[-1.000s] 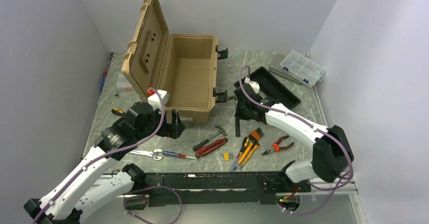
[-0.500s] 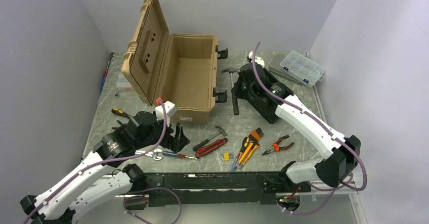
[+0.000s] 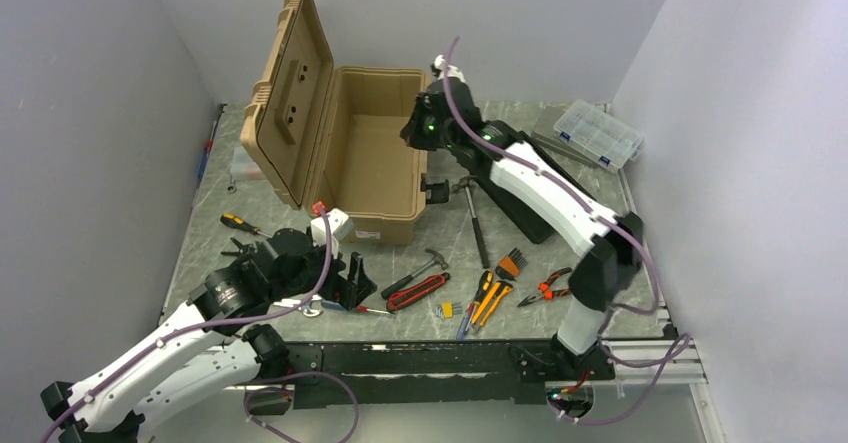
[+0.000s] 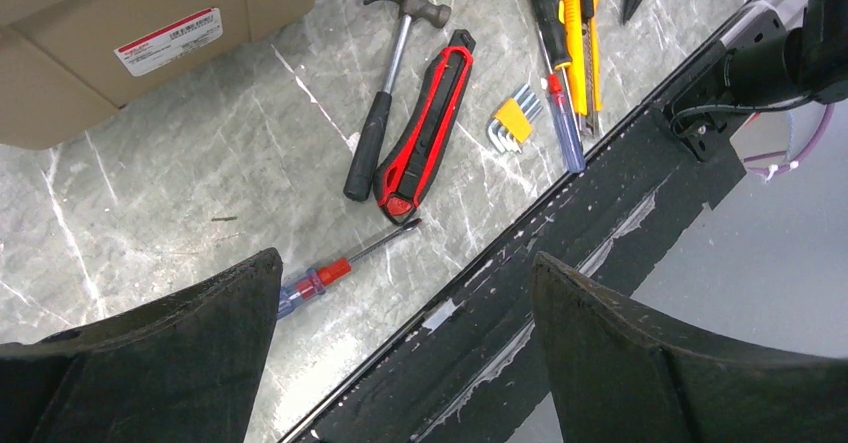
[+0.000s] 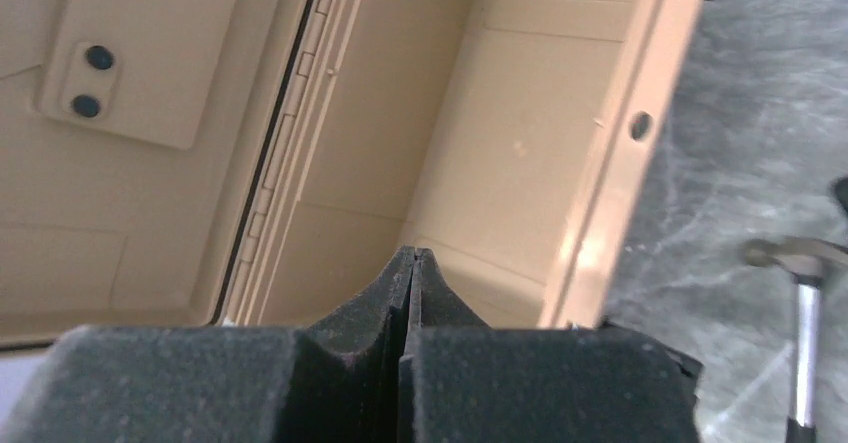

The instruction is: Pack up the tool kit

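Toolbox (image 3: 372, 158) stands open, lid raised, at the back left of the bench (image 4: 150, 193). Right tool (image 5: 411, 263), pressed together, hangs over its rim; left tool (image 4: 402, 278), spread, hovers above a screwdriver (image 4: 330, 268).

The left end effector (image 4: 405, 273) hangs over the marbled surface (image 4: 200, 183) with its fingers (image 4: 170, 353) spread wide. A blue-and-red screwdriver (image 4: 320, 273) lies just ahead of one finger. Farther ahead of the gap lie a hammer (image 4: 385, 93), a red-and-black utility knife (image 4: 430, 123) touching it, and yellow hex keys (image 4: 513, 123). Beyond them is a corner of the tan toolbox (image 4: 100, 73).
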Robot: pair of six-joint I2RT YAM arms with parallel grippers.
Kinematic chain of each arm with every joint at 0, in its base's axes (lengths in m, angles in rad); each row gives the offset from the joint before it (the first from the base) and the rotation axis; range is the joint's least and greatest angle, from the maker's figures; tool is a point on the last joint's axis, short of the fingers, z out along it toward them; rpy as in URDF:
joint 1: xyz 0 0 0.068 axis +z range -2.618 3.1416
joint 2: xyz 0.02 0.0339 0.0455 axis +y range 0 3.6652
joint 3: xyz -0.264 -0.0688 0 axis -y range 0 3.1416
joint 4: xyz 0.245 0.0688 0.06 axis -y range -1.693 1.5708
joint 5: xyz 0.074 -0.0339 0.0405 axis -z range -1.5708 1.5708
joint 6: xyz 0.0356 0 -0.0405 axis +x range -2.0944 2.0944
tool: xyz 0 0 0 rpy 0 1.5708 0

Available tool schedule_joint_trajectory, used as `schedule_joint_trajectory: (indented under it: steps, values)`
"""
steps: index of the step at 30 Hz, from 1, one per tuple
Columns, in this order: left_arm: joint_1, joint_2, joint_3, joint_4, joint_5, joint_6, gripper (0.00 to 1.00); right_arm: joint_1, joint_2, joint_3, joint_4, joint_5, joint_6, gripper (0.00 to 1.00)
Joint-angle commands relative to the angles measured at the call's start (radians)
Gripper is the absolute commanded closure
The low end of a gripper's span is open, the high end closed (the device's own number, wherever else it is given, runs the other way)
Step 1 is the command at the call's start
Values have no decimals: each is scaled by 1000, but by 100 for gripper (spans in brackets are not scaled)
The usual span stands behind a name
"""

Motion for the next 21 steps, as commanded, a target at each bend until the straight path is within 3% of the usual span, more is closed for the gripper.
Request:
schedule_joint_trajectory:
  steps: [1, 5, 11, 16, 21]
  values:
    - [-9, -28, -14, 42, -37, -36, 5, 5, 162, 151, 8, -58, 16, 100]
    - [-9, -36, -19, 37, -41, -38, 5, 3, 150, 126, -5, -17, 7, 94]
    - [-10, -34, -21, 37, -46, -17, 5, -28, -27, -108, -53, 88, -56, 65]
    - [-14, -29, -28, 64, -34, -5, 5, -43, -278, -421, -35, 137, -63, 38]
    - [-19, -3, -8, 84, -28, 15, 5, -52, -488, -653, -43, 166, -48, 30]
